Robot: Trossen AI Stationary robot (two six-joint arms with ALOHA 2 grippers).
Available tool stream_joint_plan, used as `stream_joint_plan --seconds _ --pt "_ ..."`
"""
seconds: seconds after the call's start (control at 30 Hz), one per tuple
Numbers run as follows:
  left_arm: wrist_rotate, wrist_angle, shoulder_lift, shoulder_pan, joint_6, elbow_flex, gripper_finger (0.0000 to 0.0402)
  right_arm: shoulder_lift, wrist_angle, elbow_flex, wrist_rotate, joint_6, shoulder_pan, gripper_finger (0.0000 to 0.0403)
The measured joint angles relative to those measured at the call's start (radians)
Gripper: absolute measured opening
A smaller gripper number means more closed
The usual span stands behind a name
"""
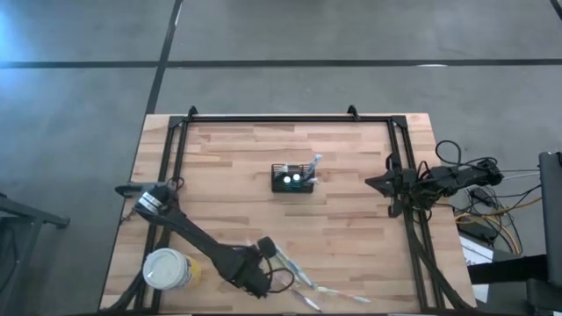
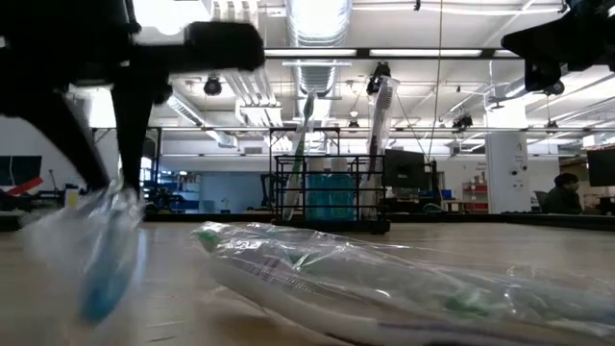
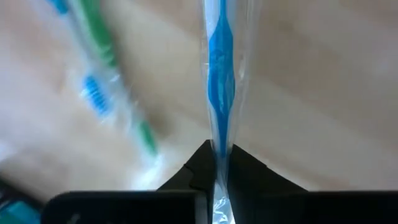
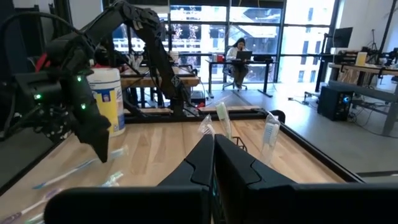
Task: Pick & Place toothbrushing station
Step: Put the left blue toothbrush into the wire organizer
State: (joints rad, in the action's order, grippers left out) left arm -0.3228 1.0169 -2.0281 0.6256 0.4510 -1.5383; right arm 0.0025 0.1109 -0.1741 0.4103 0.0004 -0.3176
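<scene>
The toothbrushing station (image 1: 292,181) is a small black slatted holder standing mid-table, with toothbrushes upright in it (image 2: 332,202). Near the front edge my left gripper (image 1: 266,253) is shut on a blue toothbrush in a clear wrapper (image 3: 219,74). Another wrapped toothbrush, green and blue (image 3: 115,87), lies beside it on the wood. At the table's right edge my right gripper (image 1: 369,183) waits level, shut and with nothing in it (image 4: 213,152). My left gripper pinches the wrapped blue toothbrush at the thin part of its handle (image 3: 218,146) between its two fingers, wrapper and all. The fingers come steeply from above. The brush slants down below the fingers (image 2: 101,259). I cannot tell whether its lower end touches the table.
A round yellow cup with a white lid (image 1: 167,268) stands at the front left beside my left arm. More wrapped toothbrushes (image 1: 338,294) lie along the front edge, one close in the low view (image 2: 384,279). A black frame (image 1: 281,118) borders the table.
</scene>
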Motion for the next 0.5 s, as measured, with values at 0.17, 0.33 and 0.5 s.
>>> stream_joint_plan --seconds 0.17,0.33,0.5 --pt "-0.22 0.1 0.047 0.039 -0.036 0.003 0.0015 0.006 -0.03 0.0 0.0 0.016 0.0 0.0008" --pt "-0.507 0.21 0.143 0.072 -0.103 0.004 0.002 0.026 -0.058 0.0 0.0 0.031 0.0 0.0008" --pt "-0.698 0.251 0.26 0.095 -0.071 0.005 0.0024 0.069 -0.097 0.0 -0.01 0.053 0.0 0.0008"
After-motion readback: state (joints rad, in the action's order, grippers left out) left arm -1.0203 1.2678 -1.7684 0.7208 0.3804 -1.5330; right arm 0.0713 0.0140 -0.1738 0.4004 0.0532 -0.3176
